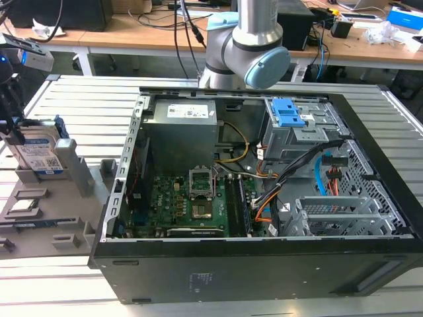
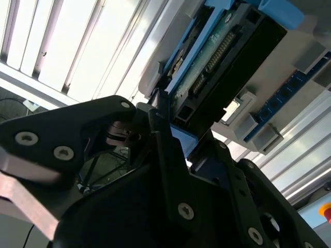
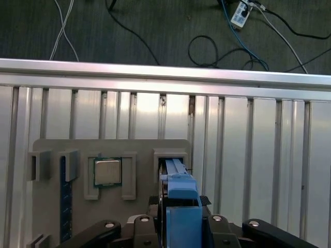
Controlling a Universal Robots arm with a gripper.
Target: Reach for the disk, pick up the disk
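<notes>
The disk (image 1: 41, 156), silver with a white-and-blue label and a blue frame, stands on edge in a slot of the grey holder tray (image 1: 74, 218) at the exterior view's left. My gripper (image 1: 16, 136) is down over the disk's left end. In the first wrist view the disk's blue frame edge (image 3: 182, 192) runs out of its slot and sits between my two black fingers (image 3: 153, 223), which close against its sides. The second wrist view shows the disk's underside and connector (image 2: 217, 57) held against a finger (image 2: 161, 135).
An open computer case (image 1: 264, 191) with motherboard, cables and a blue latch (image 1: 289, 112) on its drive cage fills the exterior view's middle and right. A small square chip (image 3: 107, 172) lies in the tray beside the disk's slot. The slatted metal table (image 3: 248, 155) ends at a rail with cables on the floor beyond.
</notes>
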